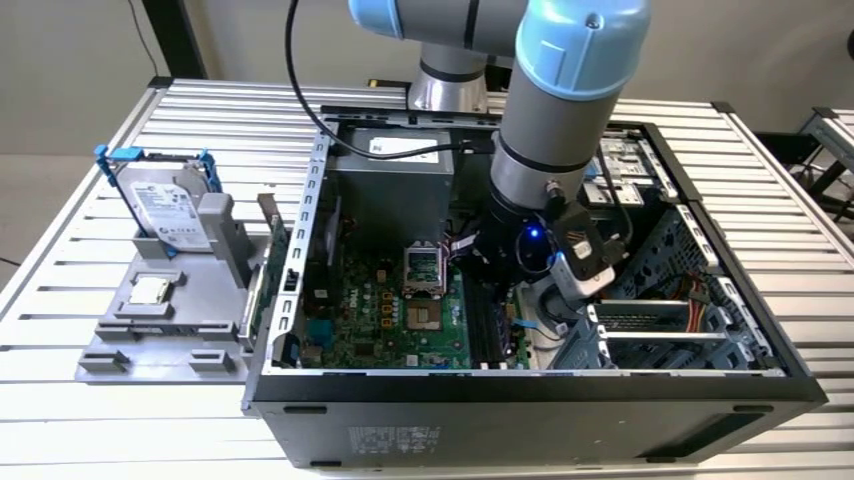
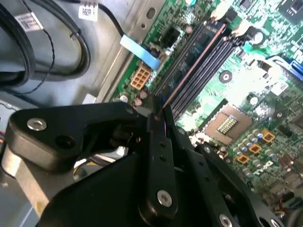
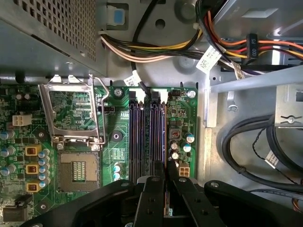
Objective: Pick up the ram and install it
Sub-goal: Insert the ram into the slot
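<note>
Partly hidden by the pincer (image 3: 165, 177), ram (image 2: 196, 59) edge-on over motherboard slots (image 3: 137, 137).

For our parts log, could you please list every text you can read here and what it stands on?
White label on the silver hard drive: too small to read.
White sticker on the grey power supply: blurred.
White tag on the black cable: unreadable.
Print on the green motherboard: DELL.
</note>
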Action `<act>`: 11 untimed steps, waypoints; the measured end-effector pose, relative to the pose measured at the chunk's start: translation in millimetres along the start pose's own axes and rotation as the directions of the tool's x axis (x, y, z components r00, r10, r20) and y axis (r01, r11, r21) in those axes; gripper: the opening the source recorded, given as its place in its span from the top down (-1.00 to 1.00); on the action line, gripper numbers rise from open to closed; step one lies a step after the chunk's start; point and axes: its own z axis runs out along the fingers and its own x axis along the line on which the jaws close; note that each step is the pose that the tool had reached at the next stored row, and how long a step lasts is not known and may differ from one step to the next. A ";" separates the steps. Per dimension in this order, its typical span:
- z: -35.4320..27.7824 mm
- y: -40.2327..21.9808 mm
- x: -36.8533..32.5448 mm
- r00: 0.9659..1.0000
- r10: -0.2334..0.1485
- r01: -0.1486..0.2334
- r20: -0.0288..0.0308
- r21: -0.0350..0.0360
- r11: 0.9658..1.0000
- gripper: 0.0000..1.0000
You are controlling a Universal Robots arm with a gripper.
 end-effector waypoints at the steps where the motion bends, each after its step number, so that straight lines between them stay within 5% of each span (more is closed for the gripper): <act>1: 0.0 0.0 0.0 1.000 0.000 0.000 0.000 0.000 1.000 1.00; 11: 0.3 0.1 1.3 1.000 0.016 -0.016 0.000 0.000 1.000 1.00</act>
